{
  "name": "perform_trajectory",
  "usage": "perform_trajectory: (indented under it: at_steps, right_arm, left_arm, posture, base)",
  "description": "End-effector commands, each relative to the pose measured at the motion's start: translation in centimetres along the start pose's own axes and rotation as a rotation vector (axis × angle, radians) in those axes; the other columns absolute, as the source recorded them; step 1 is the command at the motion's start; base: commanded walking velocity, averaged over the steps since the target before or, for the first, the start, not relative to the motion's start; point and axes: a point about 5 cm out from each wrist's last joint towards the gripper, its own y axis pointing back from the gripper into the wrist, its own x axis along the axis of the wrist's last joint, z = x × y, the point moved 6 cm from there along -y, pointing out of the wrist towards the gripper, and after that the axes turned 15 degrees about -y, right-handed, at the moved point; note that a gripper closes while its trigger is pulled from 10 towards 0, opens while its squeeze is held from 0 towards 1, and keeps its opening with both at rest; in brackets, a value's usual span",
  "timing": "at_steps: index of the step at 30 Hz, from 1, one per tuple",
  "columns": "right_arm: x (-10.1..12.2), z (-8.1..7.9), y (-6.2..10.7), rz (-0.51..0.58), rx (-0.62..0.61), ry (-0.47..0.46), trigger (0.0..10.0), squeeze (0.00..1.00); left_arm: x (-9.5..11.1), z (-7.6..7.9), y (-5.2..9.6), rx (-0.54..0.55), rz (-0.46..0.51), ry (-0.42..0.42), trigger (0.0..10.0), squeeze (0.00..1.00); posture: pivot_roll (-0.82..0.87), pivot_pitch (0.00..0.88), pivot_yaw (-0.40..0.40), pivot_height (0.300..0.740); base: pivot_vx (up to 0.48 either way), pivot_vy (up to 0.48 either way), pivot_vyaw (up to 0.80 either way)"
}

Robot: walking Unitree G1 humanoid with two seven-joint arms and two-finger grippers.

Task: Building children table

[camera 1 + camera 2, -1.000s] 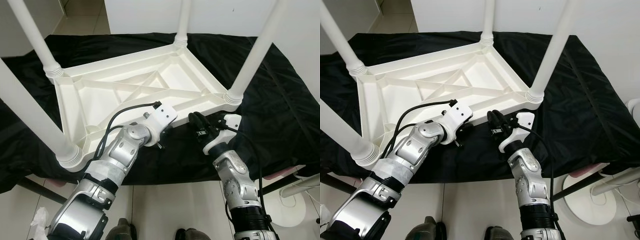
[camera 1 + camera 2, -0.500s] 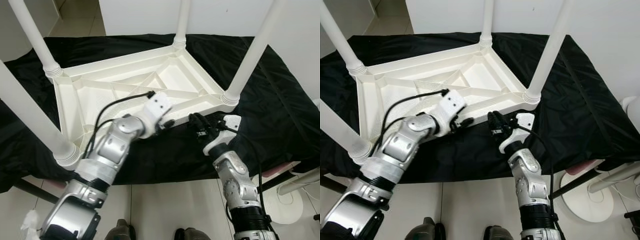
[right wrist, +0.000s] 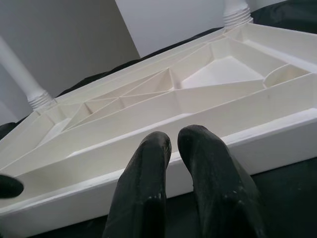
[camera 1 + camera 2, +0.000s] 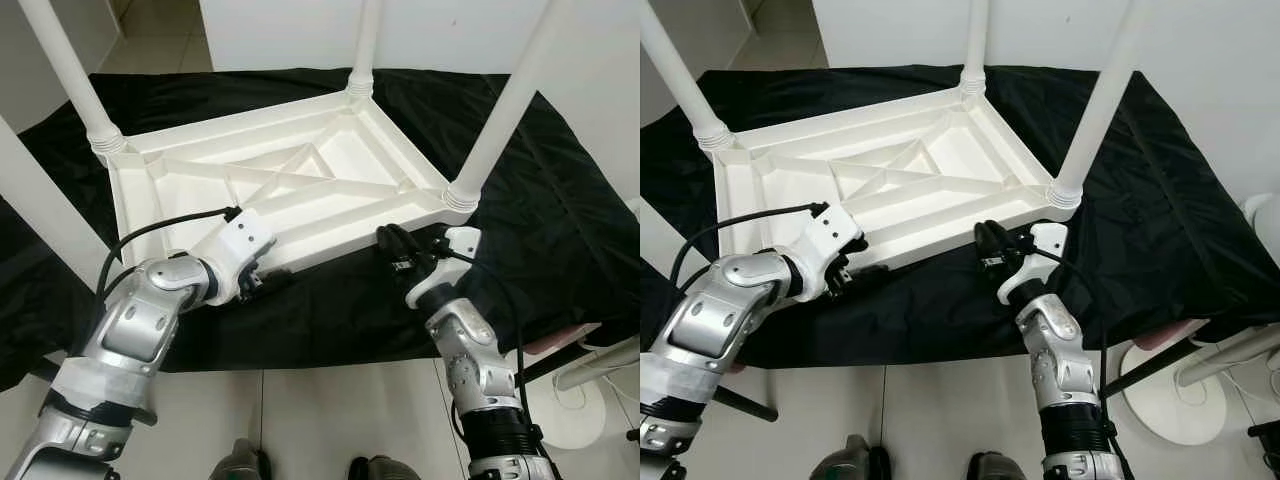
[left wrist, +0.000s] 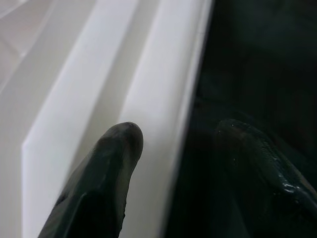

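A white plastic children's table (image 4: pixel 290 190) lies upside down on a black cloth (image 4: pixel 560 200), its legs (image 4: pixel 505 105) pointing up. My left gripper (image 4: pixel 262 283) is open at the near rim, left of the middle. In the left wrist view one of its fingers (image 5: pixel 119 148) lies over the white rim and the other over the cloth. My right gripper (image 4: pixel 392 243) hovers just off the near rim by the right corner leg. Its fingers (image 3: pixel 198 148) are shut with nothing between them and point at the ribbed underside.
The black cloth drapes over the work surface's near edge (image 4: pixel 330 350), with tiled floor below. A white round stand base (image 4: pixel 600 390) and a pink edge (image 4: pixel 565 340) sit at the lower right. A white wall (image 4: pixel 280 30) stands behind.
My left arm has swung left along the table's near rim and risen a little. The right arm has stayed put.
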Motion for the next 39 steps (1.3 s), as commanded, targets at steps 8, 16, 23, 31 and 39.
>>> perform_trajectory:
  at_steps: [8,16,23,31,39]
  right_arm:
    - [-0.2,0.1,-0.1,-0.006,0.001,0.015,10.0,0.0]
    - [-0.1,0.3,0.0,-0.006,-0.006,0.022,10.0,0.0]
    - [-0.1,0.3,-0.1,-0.008,-0.002,0.025,10.0,0.0]
    - [-0.1,0.2,-0.3,-0.007,0.001,0.026,10.0,0.0]
    - [-0.1,0.2,-0.2,-0.006,-0.003,0.03,10.0,0.0]
  left_arm:
    - [-3.2,-1.2,0.4,0.08,-0.143,0.019,4.4,0.0]
    - [-3.6,-1.8,-0.1,0.131,-0.168,0.0,0.0,0.0]
    - [-2.7,-1.6,-1.2,0.139,-0.147,-0.029,0.0,0.0]
    - [0.4,-0.9,-3.3,0.117,-0.064,-0.077,0.0,0.0]
    - [4.0,0.3,-5.3,0.076,0.039,-0.137,0.1,0.0]
  posture:
    - [-0.02,0.065,0.018,0.74]
    - [-0.03,0.062,0.016,0.74]
    - [-0.03,0.061,0.011,0.74]
    - [-0.03,0.063,0.011,0.74]
    - [-0.04,0.068,0.016,0.74]
  base:
    - [0.0,0.0,0.0]
    - [0.0,0.0,0.0]
    - [0.0,0.0,0.0]
    - [0.0,0.0,0.0]
    - [0.0,0.0,0.0]
